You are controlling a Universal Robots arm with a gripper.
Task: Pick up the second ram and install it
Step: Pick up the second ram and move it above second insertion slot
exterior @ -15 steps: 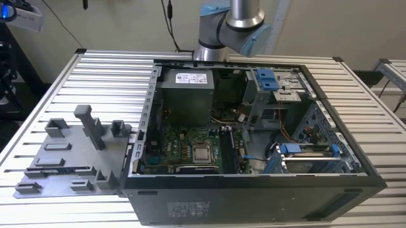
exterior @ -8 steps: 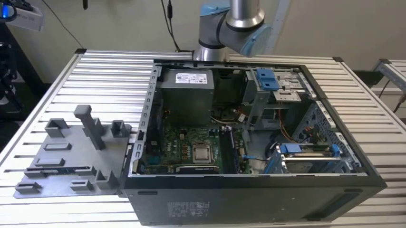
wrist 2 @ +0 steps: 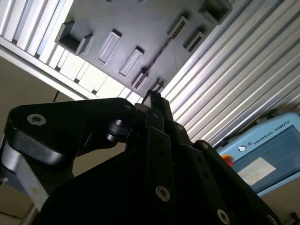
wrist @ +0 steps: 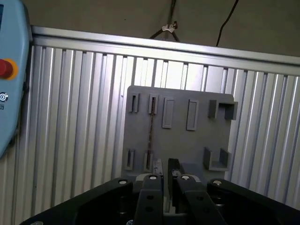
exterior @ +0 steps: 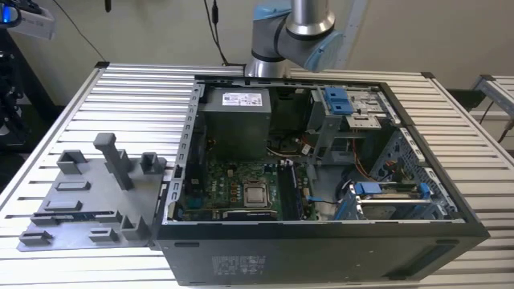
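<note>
Second ram [wrist: 151, 133] stands on edge in the slots of the grey holder tray [wrist: 197, 145] on the slatted counter [wrist: 70, 117]. Pincer [wrist: 167, 165] hangs above the tray, clear of the ram, apparently closed, gripping nothing.

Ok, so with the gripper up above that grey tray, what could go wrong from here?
1. The second ram stands on its thin edge in the holder tray, and the gripper sits off to one side of its line in the first wrist view; a descent from there might clip or tip it.
2. The tall T-shaped post on that tray might be struck by the arm on approach.
</note>
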